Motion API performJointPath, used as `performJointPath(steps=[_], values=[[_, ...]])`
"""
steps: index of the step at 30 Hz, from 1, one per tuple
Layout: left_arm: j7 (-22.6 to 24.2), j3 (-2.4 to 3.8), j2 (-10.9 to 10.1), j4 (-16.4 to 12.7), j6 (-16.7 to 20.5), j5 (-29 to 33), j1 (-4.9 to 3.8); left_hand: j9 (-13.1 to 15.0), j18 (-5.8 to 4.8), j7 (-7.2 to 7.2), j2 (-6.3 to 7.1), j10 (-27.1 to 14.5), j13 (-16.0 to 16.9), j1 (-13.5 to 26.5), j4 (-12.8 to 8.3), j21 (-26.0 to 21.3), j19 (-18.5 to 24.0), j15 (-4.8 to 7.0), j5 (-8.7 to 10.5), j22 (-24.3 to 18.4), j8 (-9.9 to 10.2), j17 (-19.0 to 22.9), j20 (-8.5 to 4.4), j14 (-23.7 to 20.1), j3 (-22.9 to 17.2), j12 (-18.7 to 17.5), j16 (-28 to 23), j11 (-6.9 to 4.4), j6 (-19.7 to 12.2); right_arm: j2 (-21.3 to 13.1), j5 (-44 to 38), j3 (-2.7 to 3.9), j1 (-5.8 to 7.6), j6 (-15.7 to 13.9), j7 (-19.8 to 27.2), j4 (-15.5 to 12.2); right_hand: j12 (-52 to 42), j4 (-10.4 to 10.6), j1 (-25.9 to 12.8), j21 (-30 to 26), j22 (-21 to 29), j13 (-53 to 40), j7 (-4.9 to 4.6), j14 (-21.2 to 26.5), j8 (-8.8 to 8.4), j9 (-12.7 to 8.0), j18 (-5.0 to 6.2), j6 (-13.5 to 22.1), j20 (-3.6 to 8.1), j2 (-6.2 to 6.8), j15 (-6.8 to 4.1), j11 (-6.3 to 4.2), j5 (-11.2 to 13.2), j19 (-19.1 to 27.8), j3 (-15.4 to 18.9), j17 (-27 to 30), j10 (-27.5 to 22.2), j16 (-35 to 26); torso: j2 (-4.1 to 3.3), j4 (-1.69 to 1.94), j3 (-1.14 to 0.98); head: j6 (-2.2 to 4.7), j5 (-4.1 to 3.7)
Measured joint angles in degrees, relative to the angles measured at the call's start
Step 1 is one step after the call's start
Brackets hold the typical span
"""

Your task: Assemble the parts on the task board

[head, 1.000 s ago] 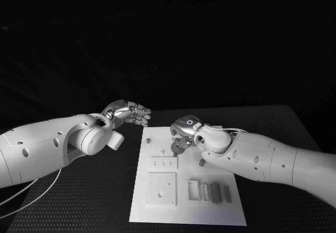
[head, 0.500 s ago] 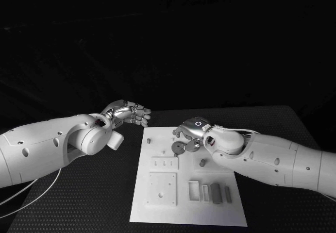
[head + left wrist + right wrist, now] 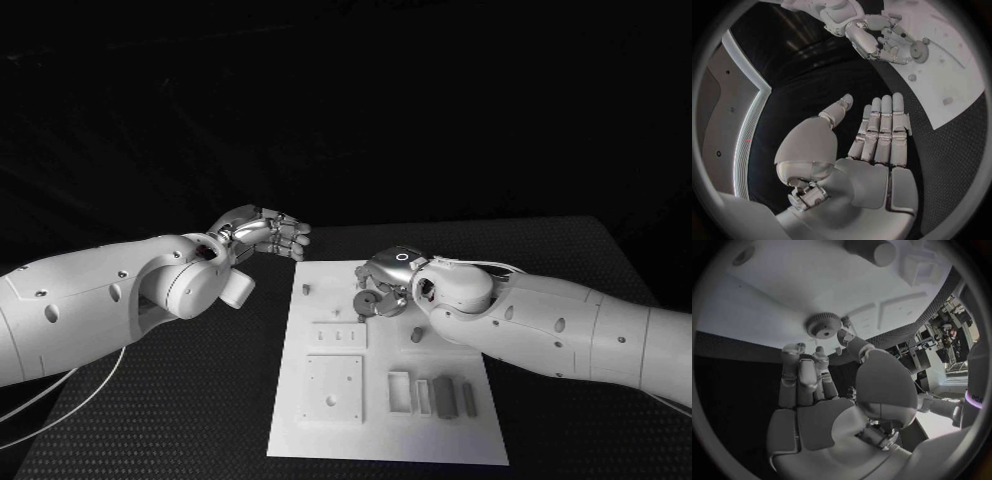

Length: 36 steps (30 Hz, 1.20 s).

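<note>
1. Your right hand (image 3: pixel 387 283) is over the far end of the flat white task board (image 3: pixel 476 440), fingers straightened toward the small grey toothed gear (image 3: pixel 822 325). From these views I can't tell whether the fingertips touch it or only hover at it.
2. The gear lies flat on the board near its far edge. Come down squarely and keep it level so it seats on its peg rather than tipping.
3. Your left hand (image 3: pixel 879 131) holds nothing, fingers flat and pressed together, just off the board's far left corner over the black table (image 3: pixel 202 400).
4. A short grey peg (image 3: pixel 417 336) stands close on the near side of your right wrist, with grey bars (image 3: pixel 444 396) toward the near edge. Withdraw upward, not backward.
</note>
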<state>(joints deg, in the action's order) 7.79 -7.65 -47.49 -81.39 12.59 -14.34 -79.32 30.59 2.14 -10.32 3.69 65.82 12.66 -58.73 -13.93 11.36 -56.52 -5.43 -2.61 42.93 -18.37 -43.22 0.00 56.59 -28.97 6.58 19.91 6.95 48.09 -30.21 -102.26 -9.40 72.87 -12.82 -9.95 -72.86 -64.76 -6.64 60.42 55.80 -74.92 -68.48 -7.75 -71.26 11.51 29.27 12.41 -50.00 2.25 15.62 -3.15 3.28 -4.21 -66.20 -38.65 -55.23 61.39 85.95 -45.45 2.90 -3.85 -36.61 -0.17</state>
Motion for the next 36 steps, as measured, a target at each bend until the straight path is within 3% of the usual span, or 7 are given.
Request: performJointPath(steps=[12,29,33,36], values=[[0.0,0.00,0.1,0.1,0.0,0.0,0.00,0.0,0.00,0.00,0.00,0.0,0.0,0.0,0.0,0.0,0.0,0.00,0.00,0.0,0.0,0.0,0.00,0.0,0.0,0.0,0.0,0.00,0.0,1.6,1.0,-0.01,-0.56,1.3,0.8,3.0,-0.3,0.2,0.0,0.0,0.0,0.0,-0.08,0.1,0.00,0.0,0.00,0.3,-0.11,0.00,0.14,0.00,0.0,0.1,0.2,-0.2,-0.4,0.0,-0.02,0.09,0.07,-0.10,-0.09],[-0.1,0.00,0.0,0.0,0.0,0.0,0.00,0.0,0.00,0.00,0.00,0.0,0.1,0.0,0.0,0.0,0.0,0.00,0.00,0.0,0.0,-0.1,0.00,0.0,0.0,-0.2,0.0,0.00,0.0,1.6,1.9,0.06,-0.57,2.7,1.7,3.7,-0.7,0.6,-0.3,0.0,0.0,0.0,-0.19,0.1,0.31,0.0,0.00,0.3,-0.21,-0.27,0.13,-0.21,0.0,0.2,0.6,-0.3,-0.6,0.0,-0.02,0.02,0.04,-0.42,0.14],[-0.1,0.00,0.0,0.0,0.0,0.0,0.00,0.0,0.00,0.00,0.00,0.0,0.1,0.0,0.0,-0.2,0.0,0.00,0.00,0.0,0.0,-0.1,0.00,0.0,0.0,-0.2,0.0,0.00,0.0,2.0,2.2,0.16,-0.58,2.9,2.0,4.4,-1.0,0.8,-0.1,0.0,0.0,0.2,-0.20,0.1,0.69,0.2,0.00,0.3,-0.19,-1.42,0.13,-0.21,0.0,0.2,0.5,-0.4,-0.6,0.0,-0.02,0.02,0.04,-0.47,0.14],[-0.1,0.00,0.1,0.0,0.0,0.0,0.00,0.0,0.00,0.00,0.00,0.0,0.1,0.0,0.0,-0.2,0.0,0.00,0.00,0.0,0.0,-0.1,0.00,0.0,0.0,-0.2,0.0,0.00,0.0,2.2,2.4,0.20,-0.59,2.9,2.3,4.7,-1.1,0.8,0.3,0.0,0.0,0.3,-0.21,0.4,1.52,0.2,0.00,0.3,-0.04,-3.25,-0.08,-0.41,0.0,0.6,0.5,-0.5,-0.8,0.0,-0.02,0.02,0.03,-0.54,0.14]])
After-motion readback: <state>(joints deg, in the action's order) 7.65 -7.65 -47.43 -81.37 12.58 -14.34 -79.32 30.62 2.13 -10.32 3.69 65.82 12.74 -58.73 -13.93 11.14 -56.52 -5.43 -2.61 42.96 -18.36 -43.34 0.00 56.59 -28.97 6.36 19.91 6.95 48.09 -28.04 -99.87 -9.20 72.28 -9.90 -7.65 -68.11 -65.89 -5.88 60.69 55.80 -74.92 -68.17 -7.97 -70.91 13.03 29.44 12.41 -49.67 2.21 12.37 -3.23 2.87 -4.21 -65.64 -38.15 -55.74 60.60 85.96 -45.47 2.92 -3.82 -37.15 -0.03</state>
